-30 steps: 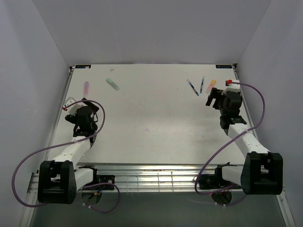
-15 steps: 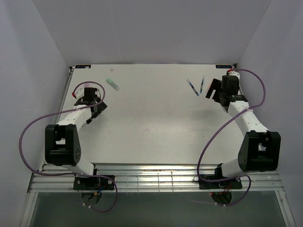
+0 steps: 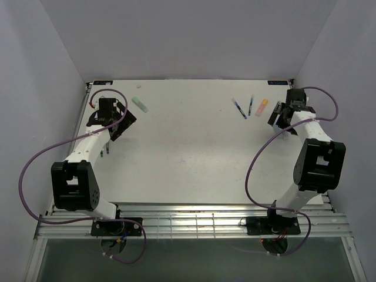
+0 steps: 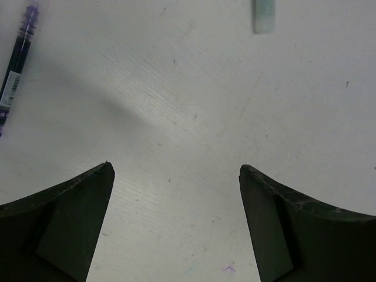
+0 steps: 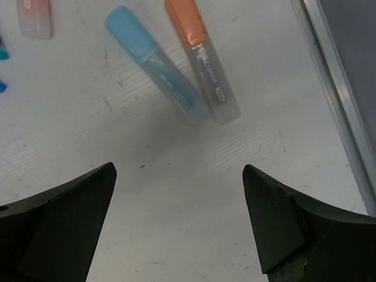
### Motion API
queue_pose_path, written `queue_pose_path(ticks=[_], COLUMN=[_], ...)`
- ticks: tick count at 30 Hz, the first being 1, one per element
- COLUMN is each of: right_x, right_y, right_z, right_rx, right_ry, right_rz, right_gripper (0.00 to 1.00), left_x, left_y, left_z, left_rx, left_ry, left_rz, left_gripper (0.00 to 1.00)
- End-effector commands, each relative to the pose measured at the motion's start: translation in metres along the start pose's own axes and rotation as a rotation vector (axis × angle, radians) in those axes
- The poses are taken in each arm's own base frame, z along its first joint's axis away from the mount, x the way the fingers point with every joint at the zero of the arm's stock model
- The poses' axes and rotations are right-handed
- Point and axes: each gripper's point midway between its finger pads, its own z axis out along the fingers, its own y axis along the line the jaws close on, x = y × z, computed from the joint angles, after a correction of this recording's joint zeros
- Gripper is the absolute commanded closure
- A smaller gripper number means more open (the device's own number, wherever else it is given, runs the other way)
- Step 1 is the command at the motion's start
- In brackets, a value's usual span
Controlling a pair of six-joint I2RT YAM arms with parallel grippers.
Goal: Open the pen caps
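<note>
A: Approach step is running, no cap coming off yet. The right gripper point(image 5: 179, 170) is hovering wide and empty just short of the orange highlighter point(image 5: 202, 61), with the light blue highlighter point(image 5: 155, 64) lying just beside it.
B: The next move is calling for pinching its body. The left gripper point(image 4: 175, 169), also gaping empty and far from it, is needed for the orange cap point(image 5: 183, 23). The table rail point(image 5: 335, 88) is running near its other side, limiting room there

A robotics lab is indicated: a white tabletop point(image 3: 188, 153) is enclosed by plain walls point(image 3: 188, 41), and cabled arms point(image 3: 88, 145) are mounted.
</note>
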Motion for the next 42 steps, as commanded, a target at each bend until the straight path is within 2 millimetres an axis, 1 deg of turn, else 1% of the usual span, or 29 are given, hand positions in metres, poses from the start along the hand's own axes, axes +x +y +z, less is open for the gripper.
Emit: queue_pose_path(ticks=[1,3,5,6,7,9,10,12,13,15,16,17,19,21,22,28,37,42], right_x=[-0.026,-0.024,-0.026,-0.024,-0.023,-0.02,-0.019,-0.013,-0.013,-0.013,-0.015,-0.016,-0.019,-0.018,-0.021,-0.021,-0.035,-0.036], right_y=[-0.005,-0.005,0.0,0.003,0.004,0.006,0.011,0.014,0.015,0.019,0.026,0.027,0.03,0.032,0.032,0.034,0.037,0.04], right_z=[0.005,0.012,0.016,0.02,0.021,0.027,0.028,0.034,0.035,0.039,0.038,0.039,0.041,0.046,0.047,0.056,0.061,0.073], right_rx=[-0.011,-0.026,-0.054,-0.066,-0.075,-0.089,-0.119,-0.139,-0.145,-0.17,-0.209,-0.216,-0.228,-0.234,-0.235,-0.233,-0.236,-0.234], right_ry=[-0.016,0.001,-0.007,0.0,0.002,0.005,0.01,0.024,0.021,0.024,0.018,0.017,0.014,0.028,0.022,0.033,0.014,0.026], right_rz=[0.0,-0.012,-0.027,-0.035,-0.04,-0.049,-0.054,-0.072,-0.078,-0.091,-0.096,-0.099,-0.105,-0.106,-0.112,-0.123,-0.131,-0.135], right_gripper=[0.06,0.06,0.06,0.06,0.05,0.04,0.03,0.01,0.01,0.0,0.04,0.05,0.05,0.07,0.08,0.1,0.11,0.11], left_x=[-0.018,-0.022,-0.026,-0.025,-0.02,-0.023,-0.024,-0.03,-0.033,-0.039,-0.041,-0.043,-0.044,-0.045,-0.043,-0.04,-0.042,-0.04], left_y=[-0.016,-0.018,-0.027,-0.03,-0.036,-0.051,-0.055,-0.062,-0.064,-0.065,-0.066,-0.067,-0.068,-0.07,-0.07,-0.075,-0.08,-0.081], left_z=[-0.005,-0.003,-0.001,0.0,0.003,0.0,0.0,-0.003,-0.005,-0.006,-0.006,-0.006,-0.005,-0.003,-0.002,0.004,0.005,0.008], left_rx=[0.038,0.032,0.069,0.084,0.116,0.173,0.188,0.22,0.228,0.226,0.227,0.231,0.234,0.247,0.249,0.272,0.296,0.3], left_ry=[-0.018,-0.029,-0.037,-0.028,0.008,0.025,0.029,0.009,-0.003,-0.028,-0.038,-0.048,-0.05,-0.052,-0.048,-0.035,-0.039,-0.031], left_rz=[-0.007,-0.02,-0.016,-0.01,0.011,0.033,0.036,0.043,0.043,0.043,0.042,0.045,0.048,0.053,0.054,0.056,0.067,0.066], left_gripper=[0.02,0.02,0.02,0.02,0.02,0.07,0.09,0.1,0.08,0.06,0.05,0.05,0.07,0.09,0.09,0.11,0.12,0.12])
